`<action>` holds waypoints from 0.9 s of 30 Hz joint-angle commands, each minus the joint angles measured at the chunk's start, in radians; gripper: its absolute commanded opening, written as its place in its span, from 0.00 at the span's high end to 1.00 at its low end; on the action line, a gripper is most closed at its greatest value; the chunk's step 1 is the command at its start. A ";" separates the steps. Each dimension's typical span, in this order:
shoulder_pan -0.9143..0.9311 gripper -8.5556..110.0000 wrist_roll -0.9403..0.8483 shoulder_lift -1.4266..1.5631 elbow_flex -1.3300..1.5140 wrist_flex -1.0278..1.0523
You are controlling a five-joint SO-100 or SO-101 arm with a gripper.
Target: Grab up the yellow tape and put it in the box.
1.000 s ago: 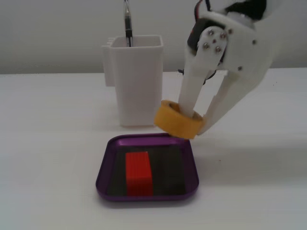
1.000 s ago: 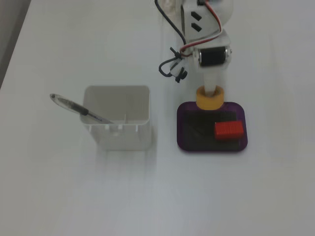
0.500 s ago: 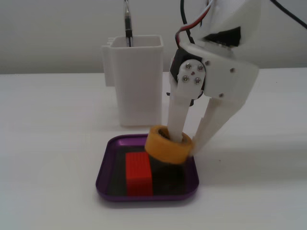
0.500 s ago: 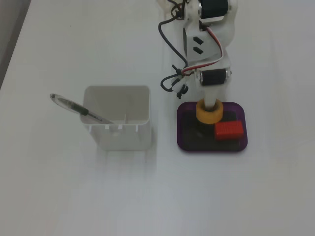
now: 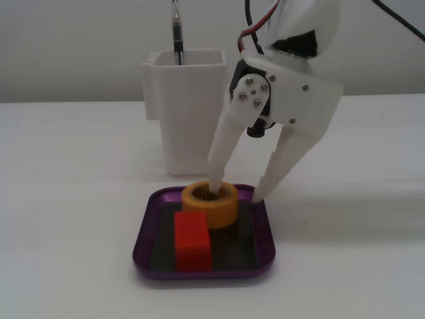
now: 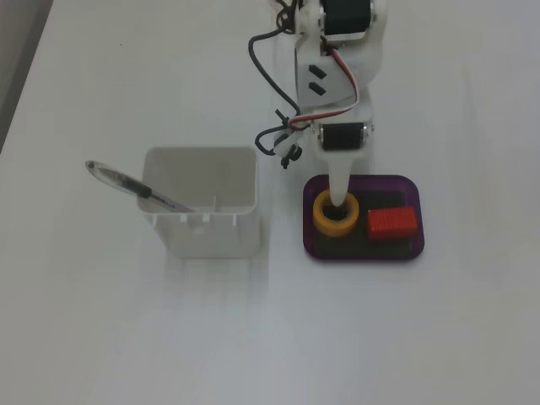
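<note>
The yellow tape is a thick ring that rests on the dark floor of the purple box, at its back part. It also shows in the other fixed view, at the left end of the box. My gripper is open over the box. One finger reaches down into the tape's hollow centre. The other finger stands apart from the tape, its tip near the box's right rim. From above, the gripper comes in over the box's far edge.
A red block lies in the box beside the tape. A tall white container with a pen in it stands close behind and left of the box. The table is white.
</note>
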 commanded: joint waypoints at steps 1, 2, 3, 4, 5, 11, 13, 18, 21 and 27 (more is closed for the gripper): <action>-0.012 0.79 0.008 0.061 -0.064 0.051; -0.014 0.79 0.008 0.094 -0.078 0.080; -0.014 0.79 0.008 0.130 -0.095 0.107; -0.015 0.79 0.008 0.170 -0.117 0.137; -0.017 0.79 0.008 0.215 -0.140 0.166; -0.040 0.79 0.006 0.494 -0.264 0.383; -0.044 0.79 0.008 0.581 -0.252 0.463; -0.029 0.79 0.009 0.821 -0.043 0.522; -0.028 0.79 0.008 0.983 0.149 0.500; -0.026 0.79 0.000 1.270 0.626 0.288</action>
